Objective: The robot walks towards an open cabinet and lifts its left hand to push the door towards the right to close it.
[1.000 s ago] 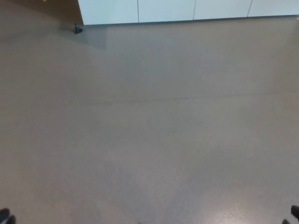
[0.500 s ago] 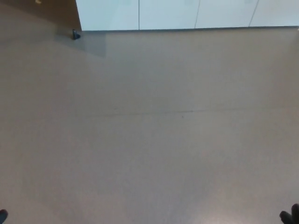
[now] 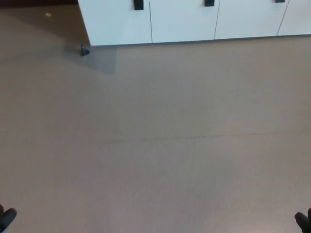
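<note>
while both hand states can't be told, 4 white cabinet doors [image 3: 182, 22] w/ 3 black handles [image 3: 138, 5] show.

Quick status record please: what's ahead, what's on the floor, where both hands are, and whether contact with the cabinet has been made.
ahead: white cabinet along the top edge, dark handles on its doors
floor: bare tan floor; small dark doorstop by the cabinet's left corner
left hand: bottom left corner, low, fingers unclear
right hand: bottom right corner, low, fingers unclear
contact: none, cabinet far off

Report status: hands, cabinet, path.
Left hand and right hand low at frame corners, grip unreadable. White cabinet ahead, untouched. Small dark object by its left corner.
</note>
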Motion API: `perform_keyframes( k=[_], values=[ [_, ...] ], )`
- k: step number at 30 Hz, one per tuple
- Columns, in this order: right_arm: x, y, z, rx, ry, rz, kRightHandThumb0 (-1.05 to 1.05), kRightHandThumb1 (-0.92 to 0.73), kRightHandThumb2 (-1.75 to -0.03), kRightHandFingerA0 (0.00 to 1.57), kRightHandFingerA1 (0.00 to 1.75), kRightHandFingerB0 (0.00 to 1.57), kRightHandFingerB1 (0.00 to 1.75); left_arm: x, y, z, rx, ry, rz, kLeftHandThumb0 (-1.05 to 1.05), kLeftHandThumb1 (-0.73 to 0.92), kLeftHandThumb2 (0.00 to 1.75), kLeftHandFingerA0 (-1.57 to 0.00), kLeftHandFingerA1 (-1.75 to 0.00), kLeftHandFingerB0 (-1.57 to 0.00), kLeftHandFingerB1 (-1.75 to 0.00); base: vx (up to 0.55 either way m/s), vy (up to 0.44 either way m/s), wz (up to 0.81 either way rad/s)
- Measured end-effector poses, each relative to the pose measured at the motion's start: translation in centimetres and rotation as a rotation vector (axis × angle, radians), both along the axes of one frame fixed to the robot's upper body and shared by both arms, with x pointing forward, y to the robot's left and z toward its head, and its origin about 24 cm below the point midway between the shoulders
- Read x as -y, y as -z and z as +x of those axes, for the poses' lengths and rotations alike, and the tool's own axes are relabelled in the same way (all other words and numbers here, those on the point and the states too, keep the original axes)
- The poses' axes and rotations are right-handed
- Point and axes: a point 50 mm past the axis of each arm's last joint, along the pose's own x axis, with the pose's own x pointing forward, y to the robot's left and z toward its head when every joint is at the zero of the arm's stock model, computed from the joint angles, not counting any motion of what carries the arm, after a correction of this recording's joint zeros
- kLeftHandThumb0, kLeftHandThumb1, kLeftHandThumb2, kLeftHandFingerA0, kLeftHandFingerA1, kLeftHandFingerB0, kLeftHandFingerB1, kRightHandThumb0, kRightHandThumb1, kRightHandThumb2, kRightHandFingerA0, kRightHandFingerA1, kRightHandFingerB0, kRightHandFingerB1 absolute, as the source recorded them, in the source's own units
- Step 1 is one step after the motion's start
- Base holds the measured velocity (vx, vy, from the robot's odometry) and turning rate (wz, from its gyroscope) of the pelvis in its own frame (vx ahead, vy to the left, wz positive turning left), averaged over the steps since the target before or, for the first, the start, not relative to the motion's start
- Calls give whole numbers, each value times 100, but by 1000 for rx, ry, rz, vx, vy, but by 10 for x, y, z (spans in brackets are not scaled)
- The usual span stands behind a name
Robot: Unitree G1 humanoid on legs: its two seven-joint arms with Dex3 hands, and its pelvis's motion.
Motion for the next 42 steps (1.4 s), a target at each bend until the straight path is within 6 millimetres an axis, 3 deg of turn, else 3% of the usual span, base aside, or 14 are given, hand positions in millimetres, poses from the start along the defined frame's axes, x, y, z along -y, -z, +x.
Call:
perform_keyframes(
  k=[9, 12, 14, 15, 16, 17, 26, 27, 29, 31, 34, 35, 37, 42],
  values=[
    [-4, 3, -7, -13, -15, 11, -36, -58, -67, 22, 40, 15, 35, 0, -2, 0, 8, 4, -2, -8, 49, 93, -36, -59, -22, -52, 498, 77, -14],
    [-4, 3, -8, -16, -16, 12, -37, -57, -68, 23, 41, 15, 36, 0, -2, 0, 6, 7, -1, -8, 48, 92, -38, -60, -25, -53, 398, 42, 9],
    [-4, 4, -9, -20, -16, 16, -38, -55, -68, 24, 42, 16, 36, 0, -2, 0, 3, 8, 1, -13, 68, 61, -47, -47, -36, -40, 390, -12, 21],
    [-4, 5, -10, -23, -16, 18, -39, -54, -68, 27, 43, 17, 37, 0, -2, 0, -1, 7, 1, -10, 49, 93, -39, -60, -23, -53, 381, -142, 17],
    [-4, 5, -10, -23, -16, 18, -39, -54, -68, 27, 43, 17, 37, 0, -2, 0, -1, 7, 1, -10, 49, 93, -39, -60, -23, -53, 326, -165, 29],
    [-4, 6, -10, -25, -15, 18, -32, -61, -58, 32, 39, 21, 32, -1, -2, 0, -5, 9, 2, -18, 63, 63, -47, -48, -34, -41, 392, -162, 30],
    [-2, 4, -6, -15, -13, 9, -32, -62, -59, 35, 40, 21, 32, 3, -3, 5, 2, 33, -1, -16, 65, 58, -50, -48, -39, -41, 483, -225, 25],
    [-2, 4, -6, -16, -12, 10, -27, -44, -90, 28, 56, 9, 47, 2, -3, 5, 1, 34, 1, -16, 65, 59, -52, -48, -39, -41, 374, -77, -11],
    [-2, 4, -7, -18, -9, 9, -27, -46, -90, 28, 56, 11, 47, 3, -3, 5, 0, 35, 0, -17, 67, 59, -51, -48, -40, -41, 381, -18, -20],
    [-2, 6, -8, -25, -6, 11, -32, -65, -60, 33, 39, 22, 32, 3, -2, 4, -1, 35, 0, -17, 66, 59, -49, -47, -40, -41, 360, 32, -13],
    [-2, 6, -9, -29, -2, 8, -33, -63, -59, 33, 39, 22, 32, 2, -3, 5, 2, 41, 2, -16, 65, 58, -51, -48, -40, -41, 489, 58, -29],
    [-4, 6, -6, -22, -6, 10, -27, -44, -90, 28, 56, 11, 47, 2, -5, 8, 10, 45, 4, -16, 65, 59, -51, -48, -39, -41, 686, 55, -99],
    [-7, 4, -1, -7, -16, 14, -40, -54, -70, 31, 46, 19, 39, 1, -6, 8, 9, 43, 9, -15, 63, 58, -51, -48, -40, -41, 579, 137, -45],
    [-7, 6, -4, -16, -14, 15, -28, -42, -88, 32, 58, 11, 48, 0, -8, 10, 17, 45, 14, -17, 65, 59, -53, -48, -38, -40, 533, 144, -1]
  ],
)
